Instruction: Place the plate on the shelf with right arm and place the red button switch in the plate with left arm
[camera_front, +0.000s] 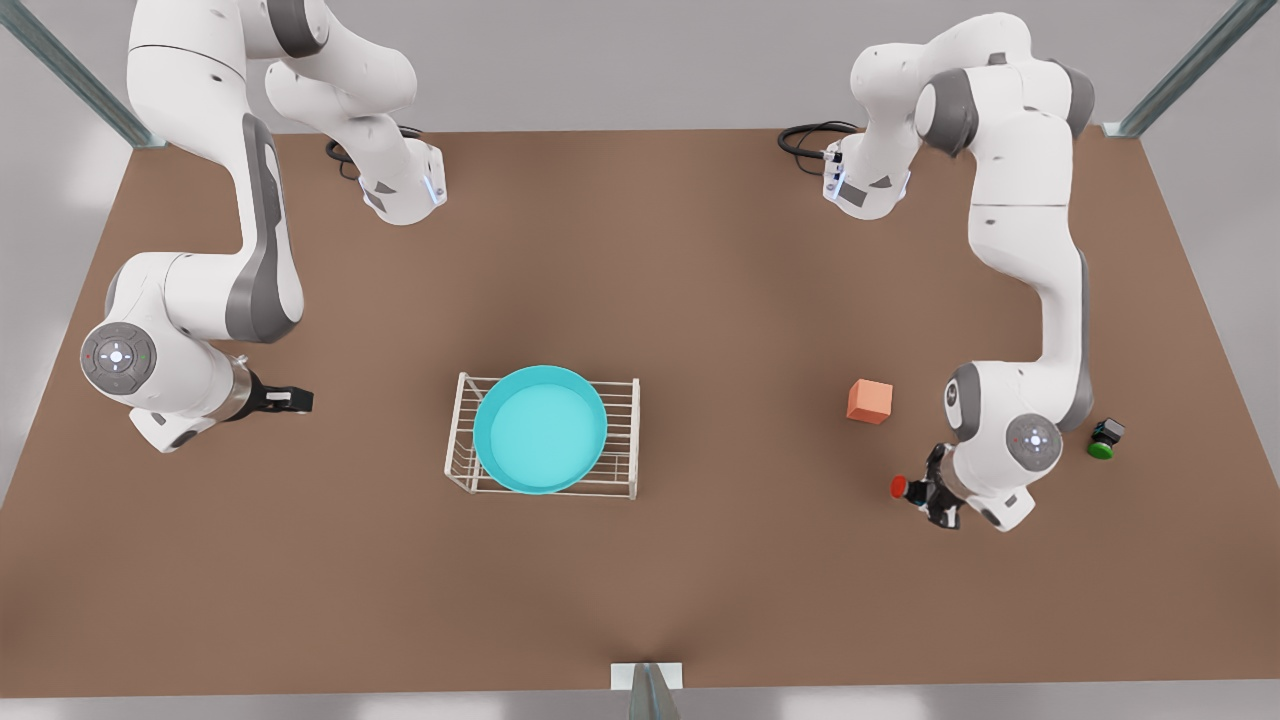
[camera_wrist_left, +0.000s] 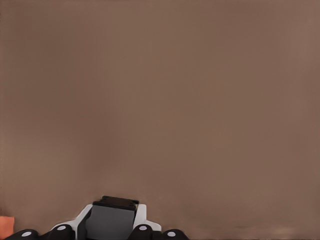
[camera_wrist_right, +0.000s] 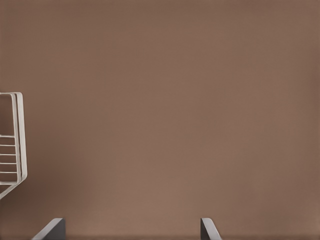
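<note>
A round turquoise plate (camera_front: 540, 429) lies flat on top of the low white wire shelf (camera_front: 625, 438), covering most of its bars, near the middle of the brown table (camera_front: 640, 260). The red button switch (camera_front: 899, 487) is far from it, toward the front view's right, pinched between the fingers of the left gripper (camera_front: 925, 492); its red cap points toward the shelf. In the left wrist view the switch's grey-black body (camera_wrist_left: 112, 220) sits clamped between the finger pads. An orange cube (camera_front: 869, 401) rests on the table near this gripper, and a green-capped switch (camera_front: 1104, 438) lies just beyond the same arm. The right gripper (camera_front: 295, 399) hangs at the front view's left, apart from the shelf, its fingers (camera_wrist_right: 209, 230) spread wide and holding nothing.
</note>
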